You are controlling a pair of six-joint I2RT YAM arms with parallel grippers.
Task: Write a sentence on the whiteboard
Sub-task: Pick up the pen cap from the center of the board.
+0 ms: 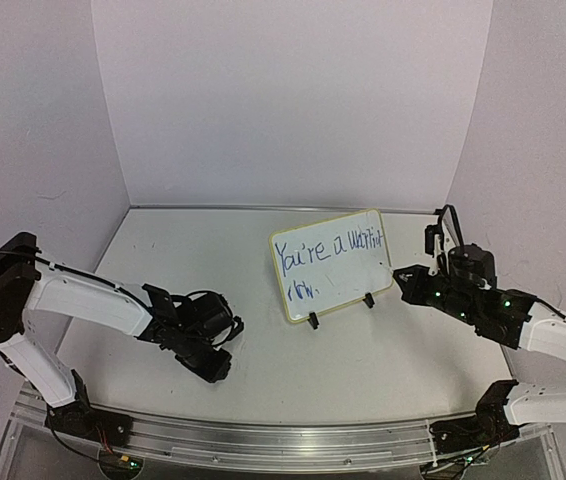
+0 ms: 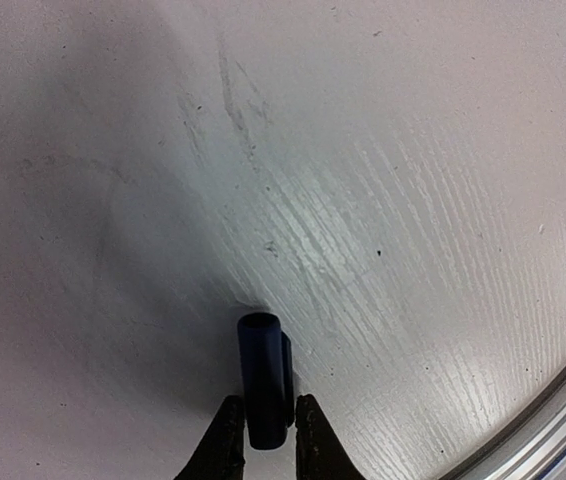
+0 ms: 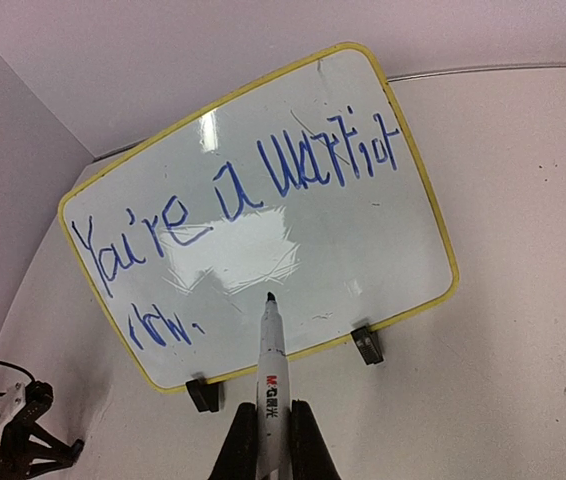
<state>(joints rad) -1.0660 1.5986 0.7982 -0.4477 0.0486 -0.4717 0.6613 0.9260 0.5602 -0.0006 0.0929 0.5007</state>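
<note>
At the far left we find the left gripper [image 1: 206, 350] low over the white wood-grain table [image 1: 393, 350], its two fingers closed on a short dark blue cylindrical plastic cap [image 2: 261, 370], which lies against the tabletop.

Moving right, the small rectangular white whiteboard [image 3: 363, 240] with its thin pale-yellow rim stands near the middle of the table, leaning back on two small black clip feet. The blue handwritten sentence [image 3: 233, 190] runs in two lines: "You're a" and one more word on top, and a short word below it (we cannot read that one for sure).

On the right, the right gripper [image 3: 271, 440] is clamped on a slim white plastic marker [image 3: 271, 370]. Its black tip sits near the board's right edge, well right of the second line; whether it touches, we cannot tell.
</note>
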